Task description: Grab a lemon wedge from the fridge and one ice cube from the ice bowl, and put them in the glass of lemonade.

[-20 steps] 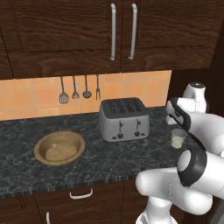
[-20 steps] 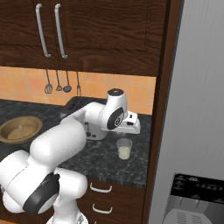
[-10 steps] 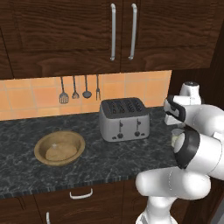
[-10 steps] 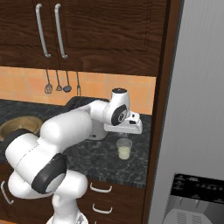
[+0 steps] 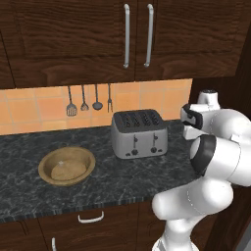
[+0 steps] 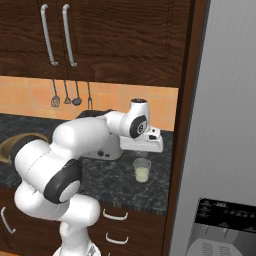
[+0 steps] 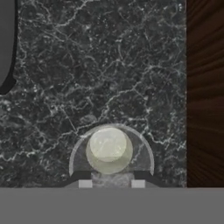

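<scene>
To the right of your claw stands the fridge (image 6: 220, 125), tall and grey, with its black dispenser panel (image 6: 220, 225) low on the door and a dark wooden side panel (image 6: 182, 125) between it and the counter. Above the claw hang the dark wooden cupboards (image 5: 98, 39) with their long metal handles. The black speckled counter (image 5: 29, 147) spreads out under the claw and away to its left. Just left of the claw you have the silver toaster (image 5: 138, 132); in the hand view its dark edge (image 7: 6, 43) sits in the upper left corner. Well apart to the far left of the claw lies the ice bowl (image 5: 67, 165), wide and shallow, with a pale ice cube (image 5: 61, 163) faintly showing in it. On the tiled wall beyond the bowl hang four small utensils (image 5: 88, 100). Your claw (image 6: 143, 153) hangs directly over the glass of lemonade (image 6: 142, 170), which stands on the counter near the wooden panel; in the hand view the glass (image 7: 109, 151) is right below the two fingertips (image 7: 85, 181), which sit apart with a clear ice cube between them, so the claw is holding it.
</scene>
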Available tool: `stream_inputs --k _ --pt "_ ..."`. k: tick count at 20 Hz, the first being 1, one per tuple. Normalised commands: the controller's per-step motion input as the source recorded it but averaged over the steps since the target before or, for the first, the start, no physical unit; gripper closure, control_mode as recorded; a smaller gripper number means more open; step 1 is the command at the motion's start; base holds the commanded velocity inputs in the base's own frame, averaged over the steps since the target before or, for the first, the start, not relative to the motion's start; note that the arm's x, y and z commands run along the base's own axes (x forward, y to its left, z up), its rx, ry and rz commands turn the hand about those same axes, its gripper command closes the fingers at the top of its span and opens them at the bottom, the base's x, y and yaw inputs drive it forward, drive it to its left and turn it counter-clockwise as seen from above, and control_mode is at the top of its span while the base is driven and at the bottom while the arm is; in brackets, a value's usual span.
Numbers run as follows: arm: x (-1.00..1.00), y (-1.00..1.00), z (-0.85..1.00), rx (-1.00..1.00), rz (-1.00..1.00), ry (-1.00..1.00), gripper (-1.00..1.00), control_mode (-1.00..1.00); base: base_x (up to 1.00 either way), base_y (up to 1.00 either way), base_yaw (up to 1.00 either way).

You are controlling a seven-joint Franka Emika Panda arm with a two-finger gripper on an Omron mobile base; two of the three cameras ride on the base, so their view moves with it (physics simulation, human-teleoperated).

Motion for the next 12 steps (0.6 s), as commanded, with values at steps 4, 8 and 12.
stream_inputs --k 4,8,12 --pt "0.0 0.0 0.0 0.0 0.0 0.01 -1.0 -1.0 0.0 0.0 0.0" --pt "0.0 0.0 0.0 0.0 0.0 0.0 -1.0 -1.0 0.0 0.0 0.0" --pt "-0.11 0.0 0.0 0.02 0.0 -0.04 -1.0 -1.0 0.0 0.0 0.0"
